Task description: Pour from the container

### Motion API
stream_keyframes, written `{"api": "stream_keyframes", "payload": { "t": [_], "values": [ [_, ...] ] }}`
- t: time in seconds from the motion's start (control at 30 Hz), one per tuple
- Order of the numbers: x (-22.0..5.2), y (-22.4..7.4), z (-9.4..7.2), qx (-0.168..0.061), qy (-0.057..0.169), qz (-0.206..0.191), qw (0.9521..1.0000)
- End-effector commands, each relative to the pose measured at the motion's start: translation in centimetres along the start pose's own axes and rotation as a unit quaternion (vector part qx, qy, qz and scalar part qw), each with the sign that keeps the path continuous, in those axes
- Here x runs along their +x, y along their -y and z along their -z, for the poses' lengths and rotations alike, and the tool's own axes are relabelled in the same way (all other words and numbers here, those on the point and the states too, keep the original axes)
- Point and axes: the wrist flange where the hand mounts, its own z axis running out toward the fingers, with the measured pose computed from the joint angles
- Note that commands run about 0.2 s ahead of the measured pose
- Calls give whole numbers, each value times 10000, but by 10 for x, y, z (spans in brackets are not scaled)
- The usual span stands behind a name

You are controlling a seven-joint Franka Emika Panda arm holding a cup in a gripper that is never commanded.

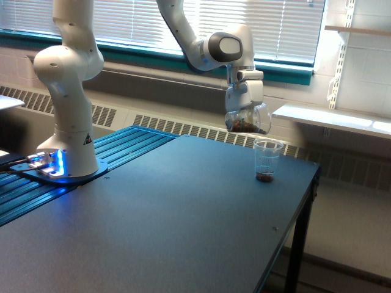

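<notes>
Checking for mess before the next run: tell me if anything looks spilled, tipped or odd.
Nothing stands out. The container hangs tilted in the gripper above the standing cup, brown material in both. No spill shows on the table around the cup.

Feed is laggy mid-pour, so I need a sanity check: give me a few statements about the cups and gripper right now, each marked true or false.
1. The gripper holds the container in the air above the table. True.
2. The held container is empty. False: dark brown material sits in it.
3. The narrow cup stands upright on the table. True.
4. The narrow cup lies at the exterior view's left, beside the robot base. False: it stands near the table's far right edge, just below the container.
5. The narrow cup has brown material at its bottom. True.
</notes>
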Motion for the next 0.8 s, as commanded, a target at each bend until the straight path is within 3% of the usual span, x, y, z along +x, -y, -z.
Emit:
{"api": "stream_keyframes", "payload": {
  "t": [0.03, 0.8],
  "values": [
    [-1, 6, 1, -40, 12, 62, 10000],
    [6, 17, 3, -228, 158, 156, 9995]
  ]
}}
